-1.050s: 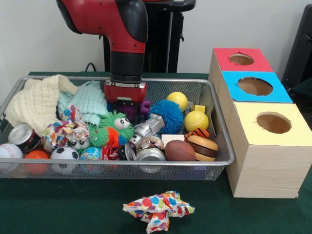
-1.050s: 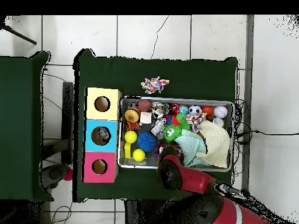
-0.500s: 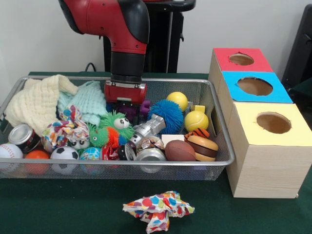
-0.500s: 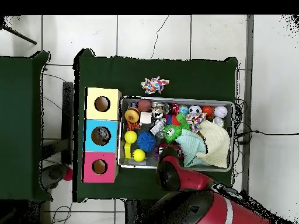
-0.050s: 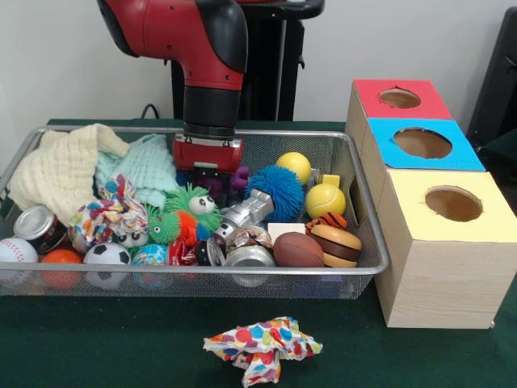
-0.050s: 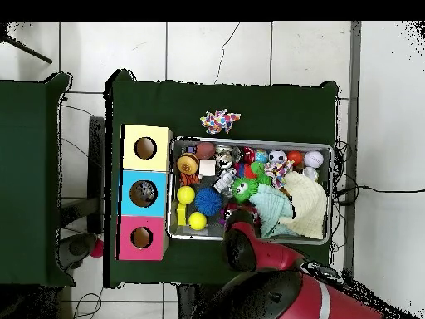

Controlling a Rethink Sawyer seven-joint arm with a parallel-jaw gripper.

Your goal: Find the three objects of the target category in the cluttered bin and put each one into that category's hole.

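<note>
Green cloth covers the table (image 5: 105, 347) I am working over, and I take the wire bin (image 5: 365, 242) as my landmark. My gripper (image 5: 208, 176) hangs low inside the bin at its back middle, right over a purple toy (image 5: 218, 184), and its fingers are parted. Just beside that toy, toward the boxes, sits a blue spiky ball (image 5: 277, 191), with a yellow ball (image 5: 295, 166) behind it and a tennis ball (image 5: 325, 200) further along near the bin's end wall. In front of the gripper lies a green fuzzy creature (image 5: 186, 214) touching a silver metal piece (image 5: 245, 212). Along the bin's front wall I see a baseball (image 5: 14, 252), an orange ball (image 5: 60, 260), a soccer ball (image 5: 107, 257), a football (image 5: 297, 250) and a toy burger (image 5: 337, 245). A cream cloth (image 5: 60, 170) and a mint cloth (image 5: 145, 166) fill the bin's far end from the boxes. Outside the bin, against its end, stand the red box (image 5: 400, 99), blue box (image 5: 422, 144) and yellow box (image 5: 452, 206), each with a hole on top. In front of the bin, on the bare cloth, lies a polka-dot rag (image 5: 260, 346).
</note>
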